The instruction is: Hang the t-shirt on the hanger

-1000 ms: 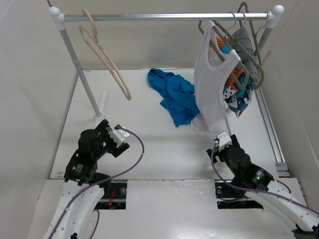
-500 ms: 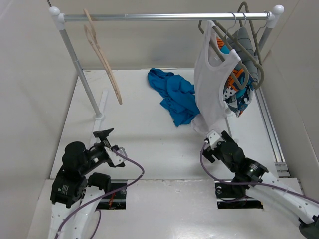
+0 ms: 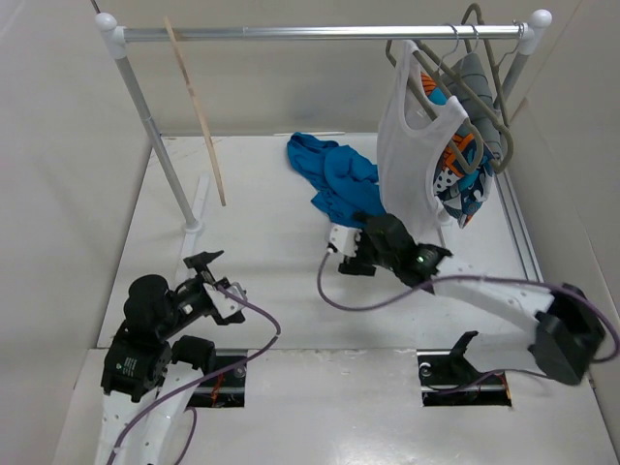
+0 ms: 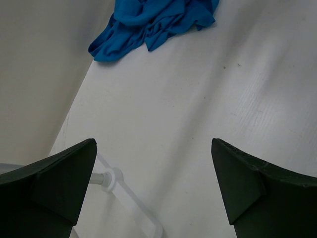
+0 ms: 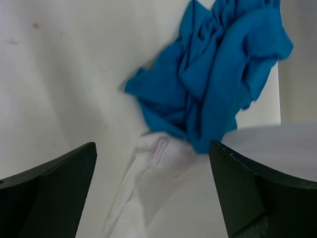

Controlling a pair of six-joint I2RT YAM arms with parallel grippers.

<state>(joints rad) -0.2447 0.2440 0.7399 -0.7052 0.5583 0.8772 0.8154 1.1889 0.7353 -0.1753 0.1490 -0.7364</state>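
The right tool point(image 5: 152, 146) stretches out over the middle of the table point(image 3: 262, 271), its two fingers spread wide with nothing between them, pointed at the t-shirt point(image 3: 339, 184). Judging by that aim, the arm is lining up to pick up the cloth, which must be lifted before it can meet the hanger. The left tool point(image 4: 153, 144) sits back by the near left corner, fingers likewise spread and holding nothing, tilted to look across the table toward the far edge (probably waiting its turn, perhaps to steady the hanger or take a second hold). The hanger point(image 3: 199, 126) hangs from the rail point(image 3: 320, 33) above the far left corner, turned edge-on to the overhead camera, so it shows as a thin slanted beige strip, well apart from both tools.

The t-shirt lies on the table by the middle of the far edge. It is a bright blue heap, crumpled and folded over itself in deep creases, with no neck or arm opening plain to see. Its near right side meets the hem of the white top point(image 3: 407, 165), which droops from a grey hanger point(image 3: 489, 116) at the far right down to the table, so a careless pinch there could catch both cloths
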